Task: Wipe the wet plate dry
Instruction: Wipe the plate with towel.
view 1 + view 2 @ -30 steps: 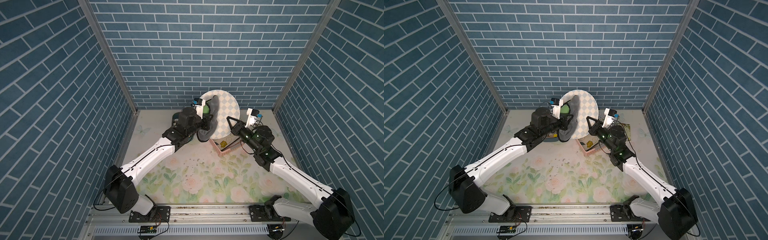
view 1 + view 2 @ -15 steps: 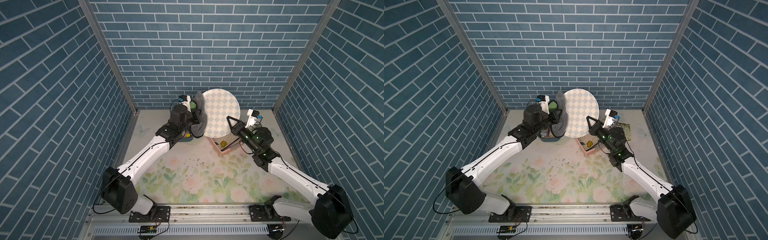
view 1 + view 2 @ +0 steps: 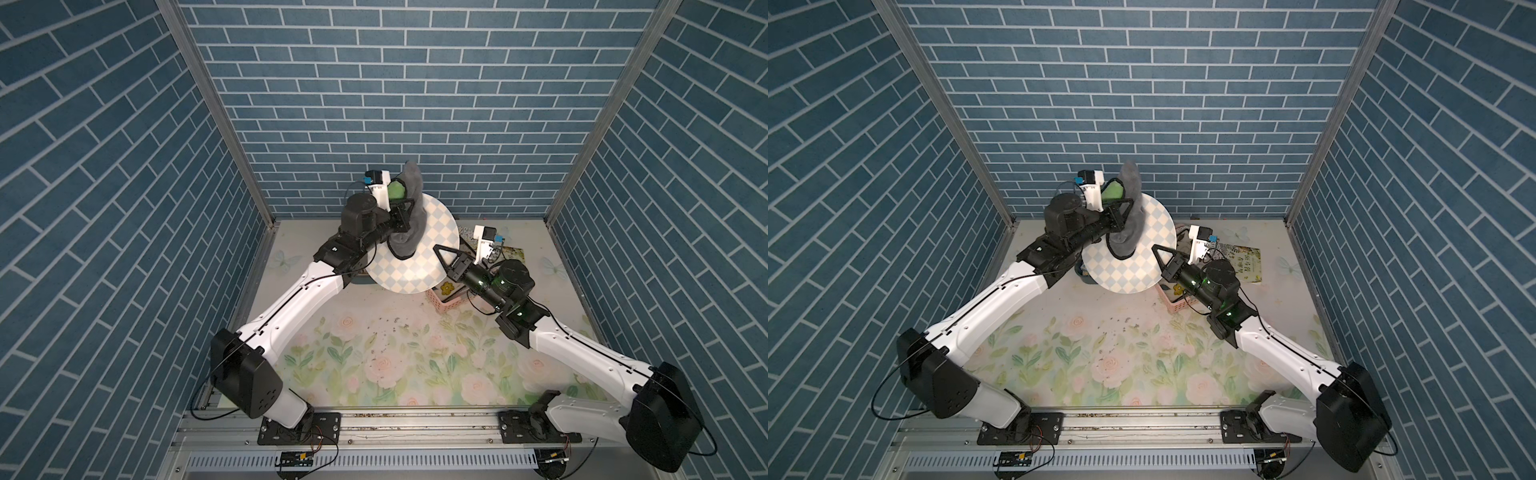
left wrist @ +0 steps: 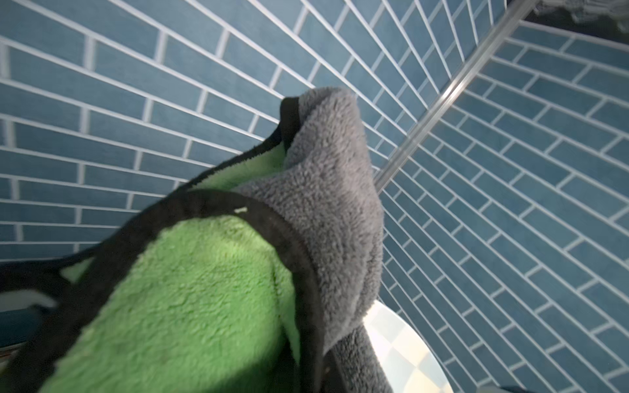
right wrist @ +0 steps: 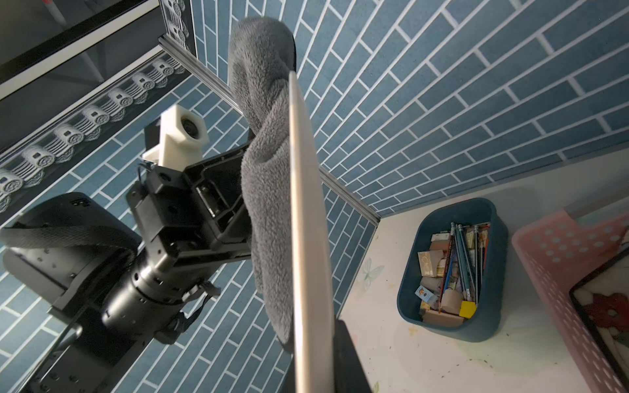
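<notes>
A round plate (image 3: 419, 259) (image 3: 1133, 259) with pale blue and cream checks is held up in the air, tilted on edge. My right gripper (image 3: 442, 264) (image 3: 1160, 259) is shut on its lower right rim. The right wrist view shows the plate (image 5: 308, 221) edge-on between the jaws. My left gripper (image 3: 409, 216) (image 3: 1126, 214) is shut on a grey and green cloth (image 3: 411, 232) (image 3: 1127, 232). The cloth (image 5: 265, 170) lies against the plate's upper left face. In the left wrist view the cloth (image 4: 333, 190) hides the jaws and a sliver of plate (image 4: 405, 347) shows.
A pink basket (image 3: 446, 301) (image 5: 561, 258) stands under the right wrist. Below the plate is a dark blue bin (image 5: 449, 268) (image 3: 1081, 272) of stationery. A book (image 3: 1246, 264) lies at the back right. The brick back wall is close behind the cloth. Crumbs (image 3: 390, 328) dot the floral mat.
The left gripper drew the cloth leftward off the plate's face, then brought it back onto the upper left part. The plate has shifted slightly lower and to the left.
</notes>
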`<state>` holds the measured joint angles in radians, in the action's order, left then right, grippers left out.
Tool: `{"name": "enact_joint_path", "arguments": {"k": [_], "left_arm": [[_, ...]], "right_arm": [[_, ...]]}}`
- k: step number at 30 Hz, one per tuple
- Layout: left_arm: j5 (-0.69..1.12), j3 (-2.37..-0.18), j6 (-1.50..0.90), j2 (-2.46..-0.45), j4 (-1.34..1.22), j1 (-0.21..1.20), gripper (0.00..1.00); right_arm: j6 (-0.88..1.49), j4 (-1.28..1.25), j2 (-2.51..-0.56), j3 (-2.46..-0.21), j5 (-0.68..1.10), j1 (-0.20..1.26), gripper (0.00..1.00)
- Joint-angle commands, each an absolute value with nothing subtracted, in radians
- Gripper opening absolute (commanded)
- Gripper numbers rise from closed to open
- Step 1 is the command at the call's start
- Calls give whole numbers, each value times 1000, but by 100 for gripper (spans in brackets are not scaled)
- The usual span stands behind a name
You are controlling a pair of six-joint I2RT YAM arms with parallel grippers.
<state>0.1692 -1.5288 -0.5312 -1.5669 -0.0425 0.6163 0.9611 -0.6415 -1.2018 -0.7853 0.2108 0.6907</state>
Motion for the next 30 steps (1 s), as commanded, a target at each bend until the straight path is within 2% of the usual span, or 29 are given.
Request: {"name": "enact_joint_path", "arguments": {"k": [1,5,8,10,14,18,22,24,27,30], "left_arm": [[157,-1627,-342,-1695,177,776,0],[13,-1614,-335,-1649,208,764,0],[-20,-1511,-422,-1551,163,687,0],[-17,-1365,-515,-1470,112,624,0],[92,-1196,-580,-1398,13,595,0],[202,-1173,-667,-1327,-32,547,0],[510,-1128,-1008,-1233,-382,322,0],[632,-1159,-1162,-1241,-563,264,0],[739,-1229,-1404,-1304,-848,267,0],[756,-1279,-1664,-1376,-1186,304,0]], "right_arm": [[898,-890,-1173,-861,392,730,0],[911,-882,-1143,-845,336,720,0],[934,-845,-1081,-820,288,667,0],[993,-889,-1042,-780,288,606,0],[1051,-974,-1028,-767,326,576,0],[1065,-955,-1001,-798,341,505,0],[1172,-1004,-948,-799,371,356,0],[1251,-1100,-956,-803,410,321,0],[1359,-1245,-1015,-817,449,322,0],[1465,-1384,-1081,-826,469,325,0]]}}
